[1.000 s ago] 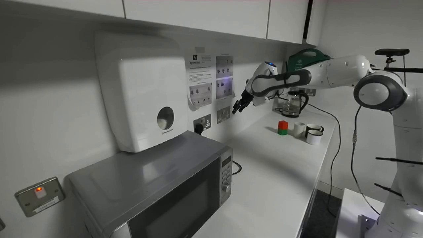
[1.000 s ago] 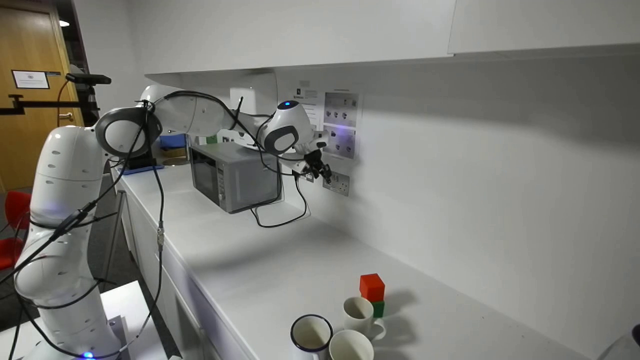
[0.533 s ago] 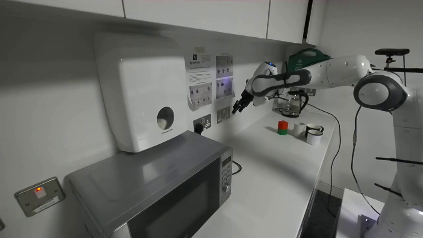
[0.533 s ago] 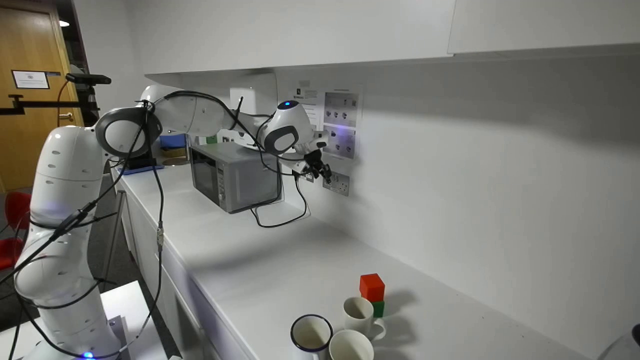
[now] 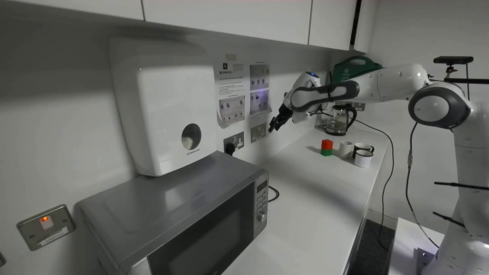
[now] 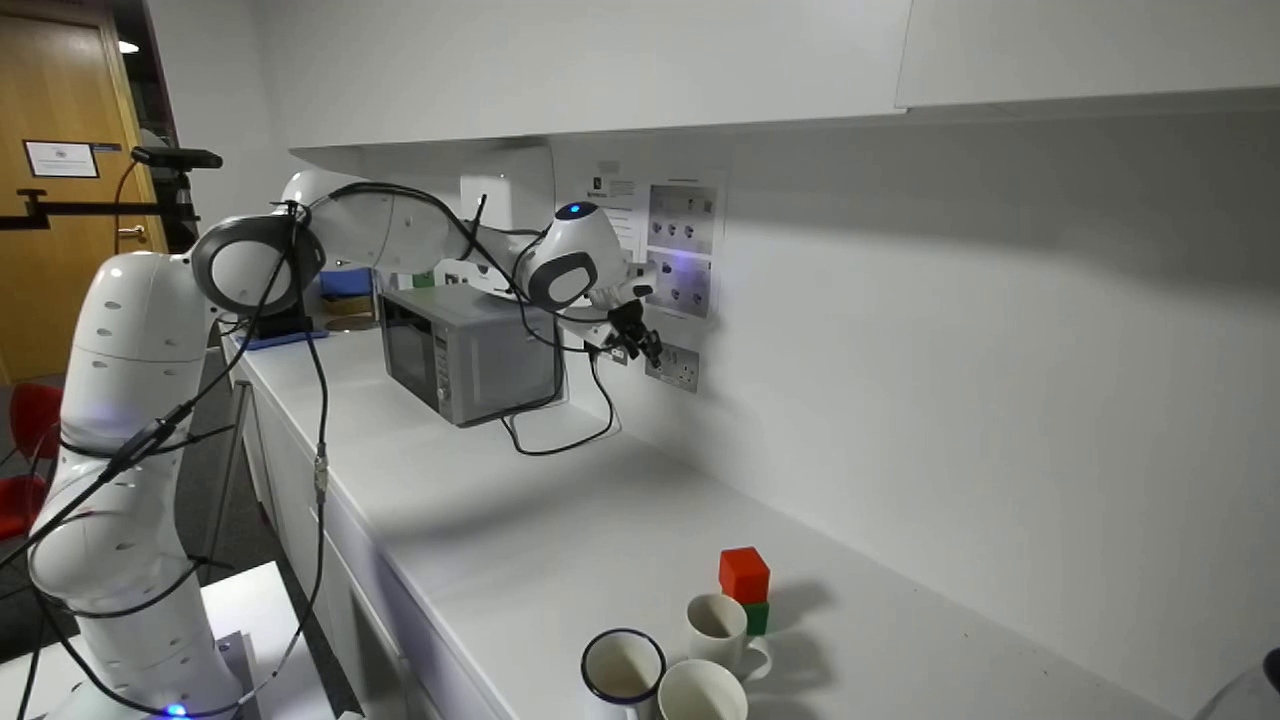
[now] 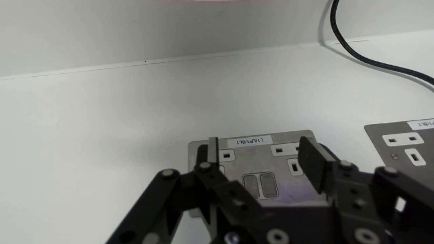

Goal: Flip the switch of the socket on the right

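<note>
The gripper (image 7: 258,152) has its fingers (image 7: 312,162) spread wide, the wrist view showing the grey socket (image 7: 252,166) across the gap between them, its two sides partly hidden behind them. Whether the fingers touch it cannot be told. Between them sit its switches (image 7: 269,185), two rockers side by side. Just beside the fingers, a second plate (image 7: 430,152) is cut off by the edge of the wrist view; in an exterior view it carries a black plug (image 5: 229,148).

Lower than the fingers and to one side, the microwave (image 5: 206,177) has its dark door (image 5: 210,229) closed, hiding the inside. Over it, a white wall-mounted box (image 5: 168,99) has a round window (image 5: 191,136), with something pale showing within.

Well apart from the fingers and below them, three mugs (image 6: 702,690) stand grouped on the counter (image 6: 560,540); pale inner walls show, and two are cut off at the lower edge of an exterior view. Just beside them, a red block (image 6: 745,575) sits on a green block (image 6: 757,618). Farther off stands a glass carafe (image 5: 336,123); whether it holds liquid cannot be told.
</note>
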